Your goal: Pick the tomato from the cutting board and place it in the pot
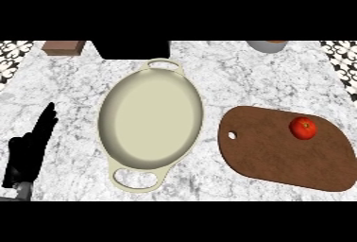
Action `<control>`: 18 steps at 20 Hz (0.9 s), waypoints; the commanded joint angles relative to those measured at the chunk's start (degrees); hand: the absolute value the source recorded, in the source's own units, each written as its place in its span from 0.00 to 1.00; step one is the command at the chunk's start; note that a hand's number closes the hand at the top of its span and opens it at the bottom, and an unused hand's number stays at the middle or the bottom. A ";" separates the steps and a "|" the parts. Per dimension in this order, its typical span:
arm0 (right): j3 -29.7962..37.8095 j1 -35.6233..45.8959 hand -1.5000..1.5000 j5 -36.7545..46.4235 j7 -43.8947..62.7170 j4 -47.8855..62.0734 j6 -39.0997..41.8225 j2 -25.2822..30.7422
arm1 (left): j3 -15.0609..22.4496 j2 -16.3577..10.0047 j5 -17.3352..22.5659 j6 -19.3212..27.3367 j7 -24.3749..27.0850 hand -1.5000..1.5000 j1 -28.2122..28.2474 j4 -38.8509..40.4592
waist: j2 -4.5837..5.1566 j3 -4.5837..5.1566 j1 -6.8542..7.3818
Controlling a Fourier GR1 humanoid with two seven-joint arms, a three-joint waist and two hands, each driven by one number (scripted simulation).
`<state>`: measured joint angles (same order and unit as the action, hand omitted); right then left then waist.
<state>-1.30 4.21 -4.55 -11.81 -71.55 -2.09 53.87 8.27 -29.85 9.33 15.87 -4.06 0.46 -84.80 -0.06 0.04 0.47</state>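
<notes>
1. The pot lies at the centre of the surface, with one handle toward the far edge and one toward the near edge.
2. The cutting board lies on the surface right of the pot, apart from it.
3. The tomato sits on the cutting board, in its far right portion.
4. The left hand rests near the left edge, left of the pot, apart from it.
5. Along the far edge stand a block at left, a box behind the pot, and a container at right.

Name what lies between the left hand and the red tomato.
Head view: the cream oval pot, then the holed end of the brown wooden cutting board.
</notes>
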 commanded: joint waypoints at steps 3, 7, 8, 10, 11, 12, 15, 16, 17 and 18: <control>-6.79 8.14 0.00 2.89 15.03 -2.68 12.02 5.85 | -0.62 -1.01 -0.71 -1.61 0.41 0.50 -0.25 -0.18 | 0.31 0.09 1.48; -13.09 12.87 0.00 6.70 23.54 -2.40 19.16 6.32 | 0.08 -0.22 -0.94 -1.30 -1.36 0.50 -0.34 -2.07 | 0.36 0.06 2.07; -14.08 14.60 0.00 6.76 24.66 -2.06 22.14 6.68 | -1.50 -0.53 -0.37 -2.26 -1.49 0.50 -4.41 2.69 | 0.64 0.11 1.29; -16.89 16.59 0.00 7.47 27.89 -1.56 25.11 3.56 | 0.13 1.15 -2.02 -1.09 -0.04 0.50 -2.00 1.31 | 0.47 0.05 1.48; -16.80 17.64 0.00 6.66 29.66 -1.10 27.50 3.25 | -0.52 0.62 -1.26 -2.22 0.49 0.50 -0.42 0.88 | 0.33 0.04 1.33; -17.53 19.74 0.00 6.91 31.95 -0.82 29.11 2.10 | 0.29 1.14 -2.39 -0.38 -2.05 0.50 -0.83 -2.35 | 0.26 0.00 1.45; -16.32 21.78 0.00 6.61 35.31 -1.25 32.90 -1.02 | -1.67 1.51 -2.25 -1.06 -1.54 0.50 1.04 -2.20 | 0.07 -0.01 0.41; -16.68 26.37 0.00 8.75 31.88 6.73 34.12 -3.35 | -1.97 0.63 -2.37 -1.40 -3.26 0.50 -0.14 -3.84 | 0.28 -0.06 1.15; -15.64 23.65 0.00 8.88 34.21 2.45 34.15 -3.78 | -3.22 1.24 -2.32 -3.68 1.44 0.50 0.83 0.88 | 0.12 -0.01 0.16; -15.71 23.78 0.00 11.40 32.85 4.33 32.97 -5.88 | -2.65 3.01 -3.81 -1.88 0.47 0.50 0.98 1.27 | 0.14 -0.03 0.14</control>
<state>-17.10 25.79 3.79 19.66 -69.66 28.62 52.23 6.51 -28.41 6.99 14.02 -4.63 0.50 -85.17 0.14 0.03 1.16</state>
